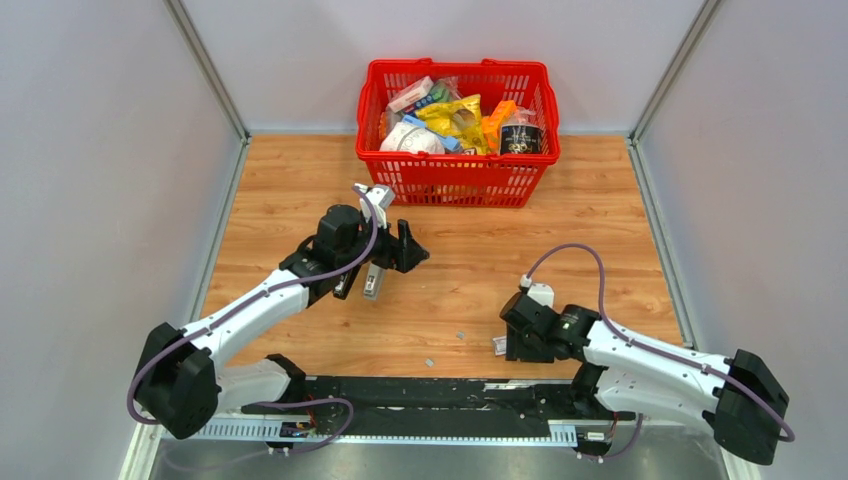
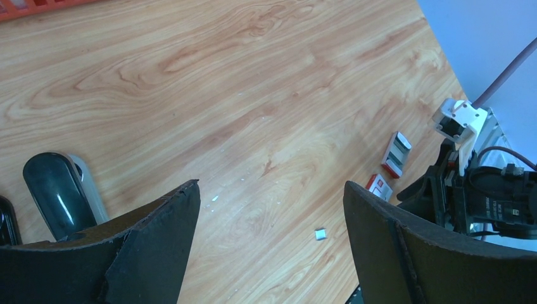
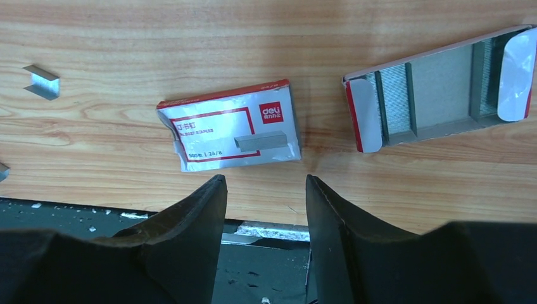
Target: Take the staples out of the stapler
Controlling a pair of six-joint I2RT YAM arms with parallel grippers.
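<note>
The stapler (image 1: 373, 282), dark with a silvery part, lies on the wooden table just beside my left wrist; the left wrist view shows it at the left edge (image 2: 60, 193). My left gripper (image 1: 413, 250) is open wide and empty above bare wood (image 2: 271, 190). Small loose staple bits lie on the table (image 1: 460, 334), (image 1: 428, 362); one shows between the left fingers (image 2: 321, 234) and one in the right wrist view (image 3: 42, 82). My right gripper (image 1: 515, 350) is open and empty (image 3: 266, 180), just short of the red-and-white staple box sleeve (image 3: 231, 126).
The box's inner tray (image 3: 443, 88) with staple strips lies right of the sleeve. A red basket (image 1: 455, 180) full of groceries stands at the back. The table's near edge and black rail (image 3: 266, 253) are under the right fingers. Grey walls enclose the sides.
</note>
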